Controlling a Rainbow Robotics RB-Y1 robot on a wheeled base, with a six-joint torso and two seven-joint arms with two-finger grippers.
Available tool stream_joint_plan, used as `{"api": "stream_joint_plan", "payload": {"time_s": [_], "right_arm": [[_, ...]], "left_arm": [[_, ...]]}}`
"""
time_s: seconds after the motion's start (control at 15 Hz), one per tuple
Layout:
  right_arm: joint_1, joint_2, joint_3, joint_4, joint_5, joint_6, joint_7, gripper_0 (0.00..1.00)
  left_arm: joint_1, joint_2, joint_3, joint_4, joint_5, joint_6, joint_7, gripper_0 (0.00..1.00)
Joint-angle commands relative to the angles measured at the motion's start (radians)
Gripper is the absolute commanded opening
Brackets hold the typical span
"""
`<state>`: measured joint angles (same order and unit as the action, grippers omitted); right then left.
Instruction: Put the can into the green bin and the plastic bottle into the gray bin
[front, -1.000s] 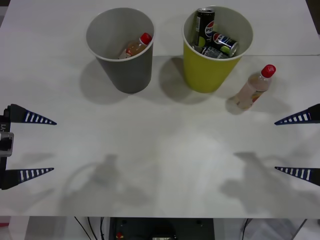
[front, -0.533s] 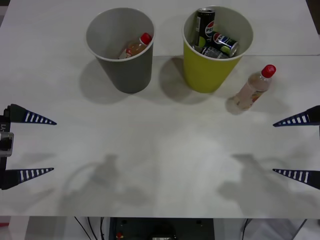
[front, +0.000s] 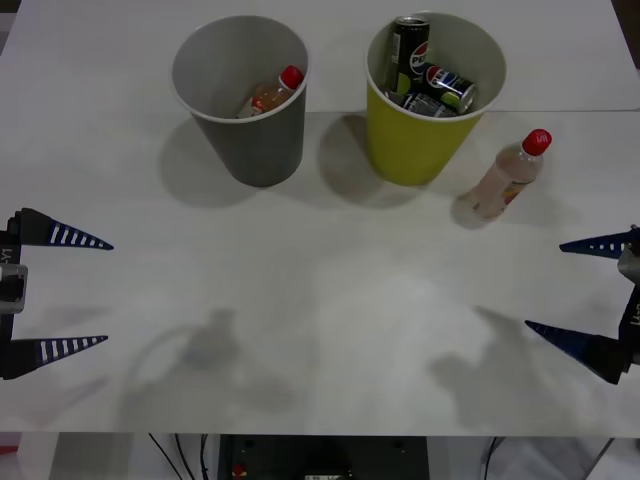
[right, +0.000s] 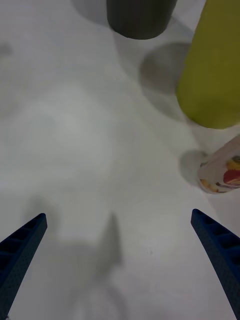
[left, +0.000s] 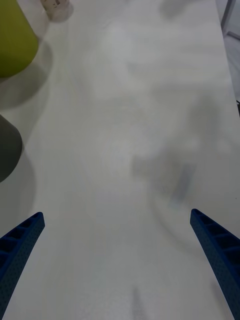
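The gray bin is upper left, the green bin upper right. The plastic bottle stands beside the green one, probably light and slippery; grab its middle. The right gripper and left gripper are wide open, empty.

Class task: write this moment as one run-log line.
left claw: open, parked table edge | right claw: open, near plastic bottle | bottle: upright on table, beside green bin | gray bin: awaits bottle

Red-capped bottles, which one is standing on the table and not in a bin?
The plastic bottle with pale peach drink, right of the green bin; the smaller one lies inside the gray bin.
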<state>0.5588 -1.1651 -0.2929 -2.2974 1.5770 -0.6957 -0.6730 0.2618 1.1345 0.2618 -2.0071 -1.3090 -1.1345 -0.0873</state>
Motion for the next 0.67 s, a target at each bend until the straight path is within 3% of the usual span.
{"api": "stream_joint_plan", "payload": {"time_s": [0.07,0.33,0.67], "right_arm": [[0.065,-0.002,0.003,-0.031,0.074,0.107,-0.189,1.0],[0.139,-0.05,0.095,-0.02,0.101,0.386,-0.359,1.0],[0.058,-0.159,0.445,0.101,0.078,0.889,-0.362,1.0]], "left_arm": [[0.0,0.0,0.0,0.0,0.0,0.0,0.0,1.0],[0.0,0.0,0.0,0.0,0.0,0.0,0.0,1.0],[0.0,0.0,0.0,0.0,0.0,0.0,0.0,1.0]]}}
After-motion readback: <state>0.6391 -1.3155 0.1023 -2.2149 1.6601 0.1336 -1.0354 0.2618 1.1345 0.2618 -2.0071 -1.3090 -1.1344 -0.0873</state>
